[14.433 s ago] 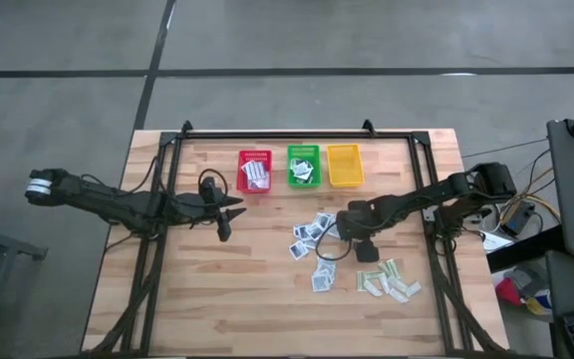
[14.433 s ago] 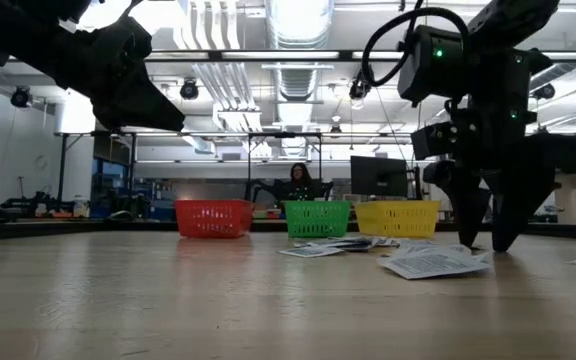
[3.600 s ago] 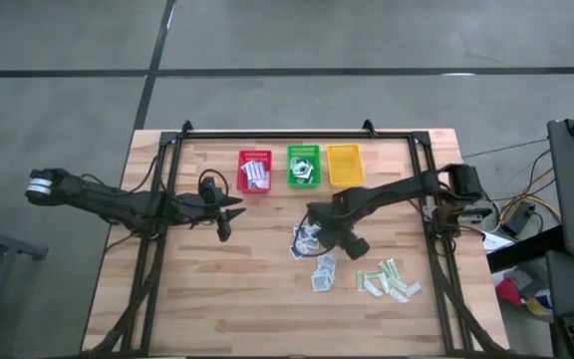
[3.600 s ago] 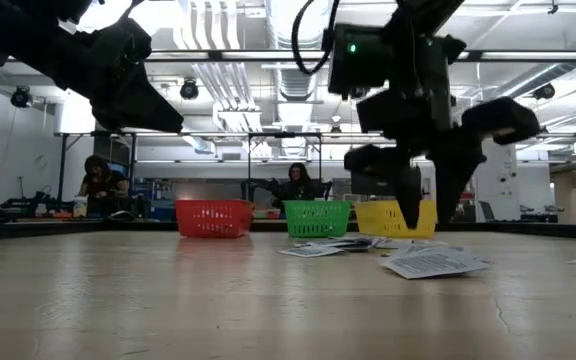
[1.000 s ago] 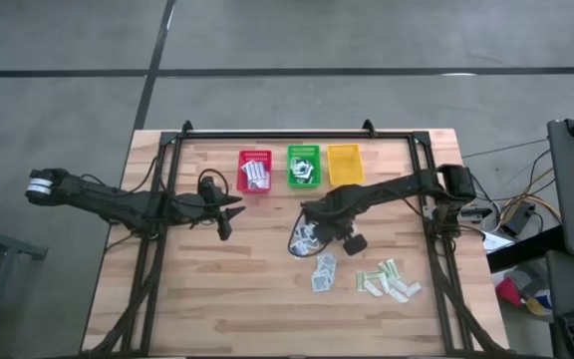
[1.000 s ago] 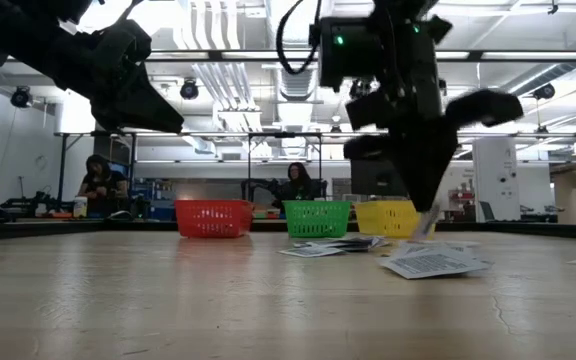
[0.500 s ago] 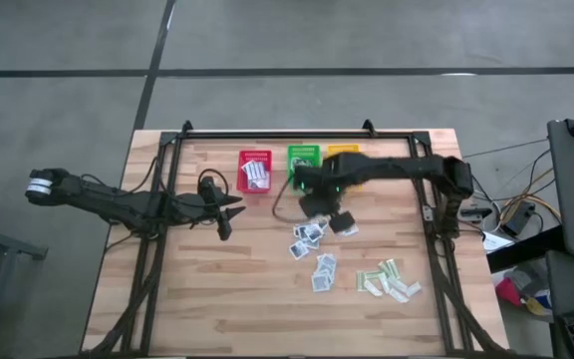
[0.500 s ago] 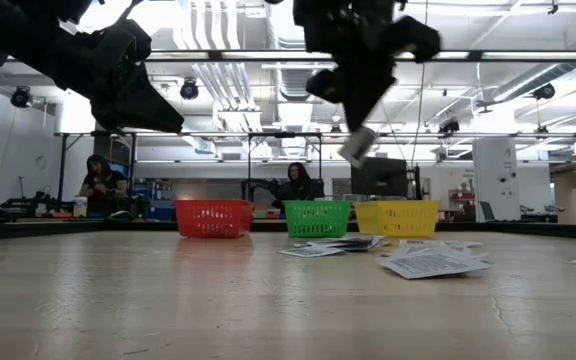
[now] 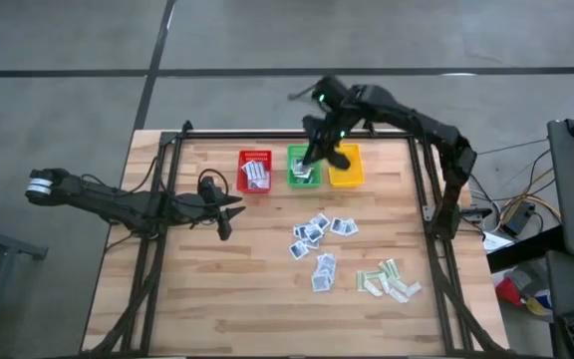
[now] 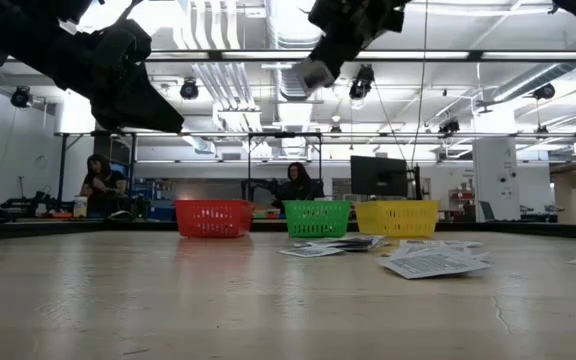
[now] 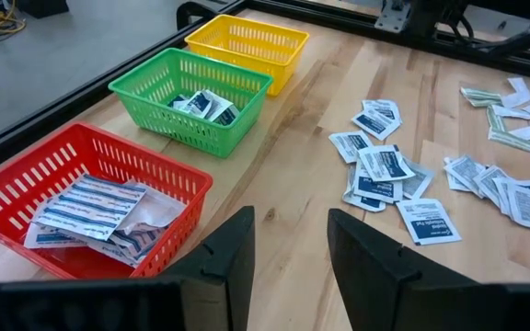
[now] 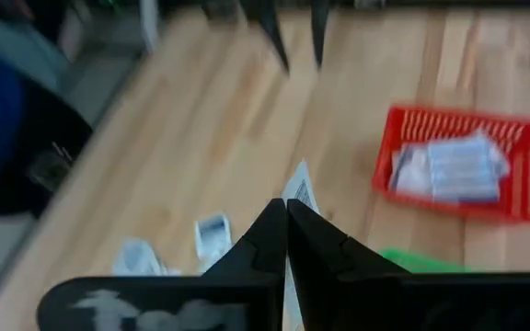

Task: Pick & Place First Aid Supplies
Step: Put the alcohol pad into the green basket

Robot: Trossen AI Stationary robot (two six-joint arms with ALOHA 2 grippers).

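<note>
Bright, even light from overhead in the high view, and the wooden tabletop point(image 9: 227, 279) shows only soft, short shadows. The low view looks straight into glaring ceiling lights point(image 10: 298, 20), so both arms read as dark silhouettes and the near tabletop takes a pale sheen, soft and out of focus up close. The left wrist view is crisp and evenly lit. The right wrist view is smeared all over: the red basket point(image 12: 458, 165) and the wood grain are streaked with blur.

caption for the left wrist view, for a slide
Left gripper open above the table, facing red basket, green basket, yellow basket and loose packets.
</note>
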